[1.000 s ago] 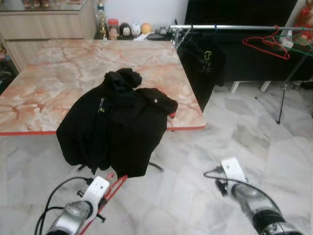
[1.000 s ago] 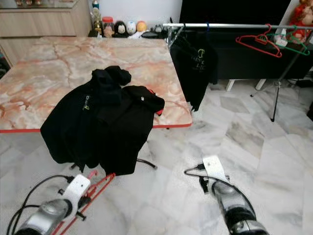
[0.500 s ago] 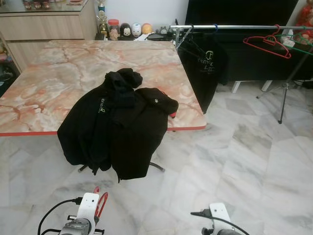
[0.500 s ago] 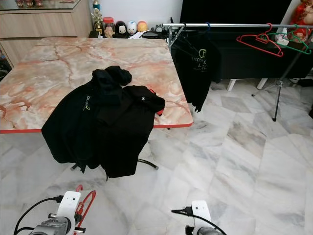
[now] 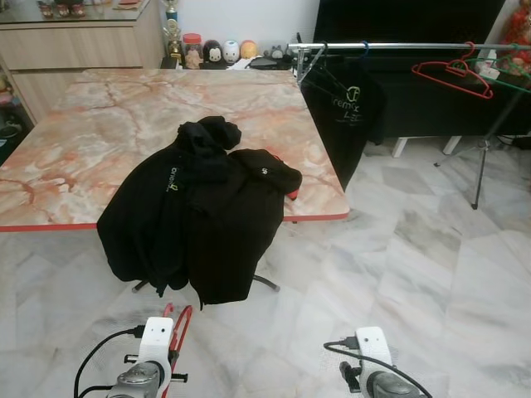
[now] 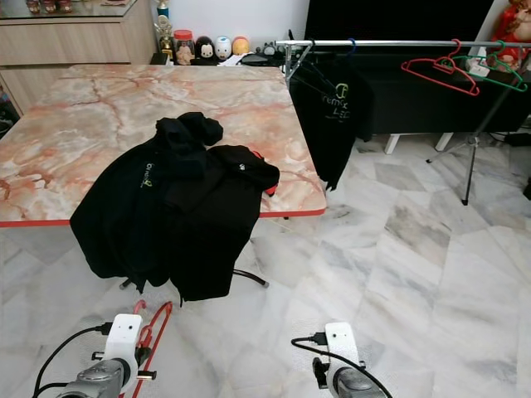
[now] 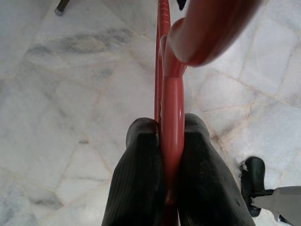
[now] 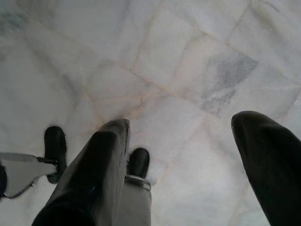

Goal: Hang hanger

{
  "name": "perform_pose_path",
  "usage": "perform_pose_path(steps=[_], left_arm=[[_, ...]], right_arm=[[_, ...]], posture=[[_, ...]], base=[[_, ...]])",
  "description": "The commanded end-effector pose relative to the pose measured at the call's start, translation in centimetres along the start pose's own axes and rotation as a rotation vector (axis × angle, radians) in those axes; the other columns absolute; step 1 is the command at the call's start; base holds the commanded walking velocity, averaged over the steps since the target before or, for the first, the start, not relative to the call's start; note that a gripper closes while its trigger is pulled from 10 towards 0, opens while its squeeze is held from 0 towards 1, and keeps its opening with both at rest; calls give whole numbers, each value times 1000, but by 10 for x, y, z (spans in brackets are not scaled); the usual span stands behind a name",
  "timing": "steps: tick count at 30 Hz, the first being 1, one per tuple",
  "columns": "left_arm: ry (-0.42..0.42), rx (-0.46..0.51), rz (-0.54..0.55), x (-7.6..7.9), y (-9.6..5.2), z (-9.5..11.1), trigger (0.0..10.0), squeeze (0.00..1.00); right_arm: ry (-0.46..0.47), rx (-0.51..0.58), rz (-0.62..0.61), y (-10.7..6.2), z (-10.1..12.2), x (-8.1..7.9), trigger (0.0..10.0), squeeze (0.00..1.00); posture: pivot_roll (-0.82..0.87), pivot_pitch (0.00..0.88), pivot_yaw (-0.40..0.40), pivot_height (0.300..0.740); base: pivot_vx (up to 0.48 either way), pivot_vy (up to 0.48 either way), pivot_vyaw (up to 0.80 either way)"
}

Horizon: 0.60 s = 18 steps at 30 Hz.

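In the left eye view the arms hang low again after being raised a second ago, both wrists at the bottom edge; the red hanger [image 5: 177, 330] rides beside the left wrist, above the marble floor [image 5: 431, 265], well short of the clothes rail [image 5: 398, 46] past the tabletop's [image 5: 91, 124] far right corner, so hanging has not begun. The black jacket [image 5: 195, 220] drapes over the tabletop's near edge as before. In the left wrist view the left gripper [image 7: 170, 141] pinches the hanger's bar. In the right wrist view the right gripper [image 8: 183, 141] is spread, holding nothing.
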State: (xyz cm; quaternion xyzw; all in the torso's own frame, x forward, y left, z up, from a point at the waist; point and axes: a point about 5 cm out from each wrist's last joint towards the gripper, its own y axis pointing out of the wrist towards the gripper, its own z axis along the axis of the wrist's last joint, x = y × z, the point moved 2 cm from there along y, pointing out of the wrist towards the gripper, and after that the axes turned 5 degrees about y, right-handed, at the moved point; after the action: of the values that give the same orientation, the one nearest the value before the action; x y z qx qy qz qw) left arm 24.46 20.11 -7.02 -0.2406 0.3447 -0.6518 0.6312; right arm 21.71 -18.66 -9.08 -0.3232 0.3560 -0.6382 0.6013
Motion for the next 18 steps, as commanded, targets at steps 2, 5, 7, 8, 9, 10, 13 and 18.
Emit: perform_pose_path(steps=[2, 5, 7, 8, 9, 10, 13, 18], left_arm=[[-12, -15, 3, -1, 0, 0, 10000, 0], [-16, -18, 10, -2, 0, -3, 10000, 0], [-17, -25, 14, 0, 0, -6, 10000, 0], [-11, -32, 13, 1, 0, -7, 10000, 0], [-7, -33, 9, 2, 0, -6, 10000, 0], [-4, -33, 1, 4, 0, -5, 10000, 0], [9, -37, -21, 8, 1, -4, 10000, 0], [14, -33, -13, 10, 2, 0, 10000, 0]], right_arm=[[35, 1, -5, 0, -3, -3, 10000, 0], [81, -2, -16, 0, -6, -8, 10000, 0], [94, -6, -10, 1, -6, -10, 10000, 0], [82, -10, -1, 1, -6, -11, 10000, 0], [71, -14, 2, 1, -6, -11, 10000, 0], [71, -16, 1, 1, -6, -11, 10000, 0], [108, -22, -20, 1, -5, -6, 10000, 0], [91, -46, -41, 0, -8, -2, 10000, 0]], posture=[[-21, 0, -34, 740], [-6, 0, -33, 740], [19, 0, -44, 740], [22, 0, -43, 740], [25, 0, -45, 740], [25, 0, -45, 740], [36, 0, -50, 740], [53, 0, -57, 740]], base=[[0, 0, 0], [0, 0, 0], [0, 0, 0], [0, 0, 0], [0, 0, 0], [0, 0, 0], [0, 0, 0], [0, -105, 0]])
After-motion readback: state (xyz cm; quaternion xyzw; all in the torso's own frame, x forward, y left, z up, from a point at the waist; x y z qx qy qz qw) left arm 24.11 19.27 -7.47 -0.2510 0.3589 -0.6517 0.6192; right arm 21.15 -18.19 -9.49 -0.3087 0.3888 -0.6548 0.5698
